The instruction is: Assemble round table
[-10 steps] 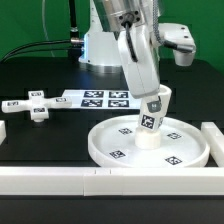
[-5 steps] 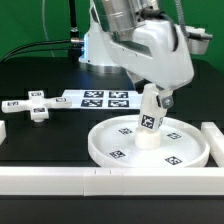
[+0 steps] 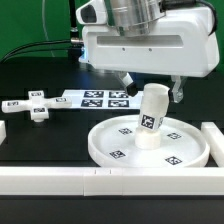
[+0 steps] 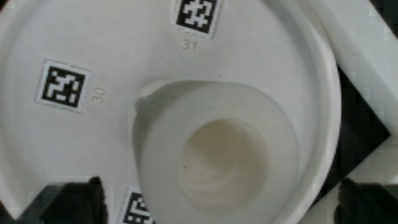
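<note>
Exterior view: tool (image 3: 152, 88) is hovering, released, over the leg (image 3: 150, 120) leaning to the right at the centre of the disc (image 3: 100, 150); cross-shaped foot (image 3: 38, 106) is lying apart on the counter (image 3: 50, 140), not yet attached.

The leg (image 3: 151, 118) stands on the disc (image 3: 192, 140) (foot (image 3: 36, 104) at exterior view's left).

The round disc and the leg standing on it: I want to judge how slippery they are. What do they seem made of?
The round disc: probably hard white plastic, smooth and matte, with a soft sheen on the rim. The leg: apparently the same white plastic, evenly matte; the wrist view shows a moulded hollow top.
</note>
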`<state>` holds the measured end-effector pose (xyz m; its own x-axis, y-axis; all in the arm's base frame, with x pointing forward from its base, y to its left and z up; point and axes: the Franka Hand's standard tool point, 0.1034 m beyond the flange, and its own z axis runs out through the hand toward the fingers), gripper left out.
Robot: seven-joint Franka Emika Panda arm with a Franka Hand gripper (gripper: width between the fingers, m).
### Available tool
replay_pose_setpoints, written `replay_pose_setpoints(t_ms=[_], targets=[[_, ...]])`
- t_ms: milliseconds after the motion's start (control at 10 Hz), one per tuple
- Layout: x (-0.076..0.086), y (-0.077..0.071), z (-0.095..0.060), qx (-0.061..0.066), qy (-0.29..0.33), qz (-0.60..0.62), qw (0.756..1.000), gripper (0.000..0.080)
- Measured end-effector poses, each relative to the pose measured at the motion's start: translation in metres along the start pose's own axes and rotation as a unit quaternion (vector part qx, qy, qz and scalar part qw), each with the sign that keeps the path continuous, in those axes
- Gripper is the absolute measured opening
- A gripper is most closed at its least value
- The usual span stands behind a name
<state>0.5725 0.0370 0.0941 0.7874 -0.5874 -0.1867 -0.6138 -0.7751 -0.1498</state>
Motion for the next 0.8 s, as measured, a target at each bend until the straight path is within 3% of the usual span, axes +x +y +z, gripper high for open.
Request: replay_pose_setpoints(t_ms=[100, 200, 500, 800], targets=[[0.0, 0.0, 0.0, -0.006, 0.002, -0.058, 0.998, 0.0649], [-0.002, -0.002, 0.0, -0.028, 0.01, -0.13, 0.991, 0.0649], [-0.007, -0.012, 0.0, -0.061, 0.016, -0.283, 0.957, 0.0649], [-0.006, -0.01, 0.001, -0.062, 0.009, -0.372, 0.926, 0.0649]])
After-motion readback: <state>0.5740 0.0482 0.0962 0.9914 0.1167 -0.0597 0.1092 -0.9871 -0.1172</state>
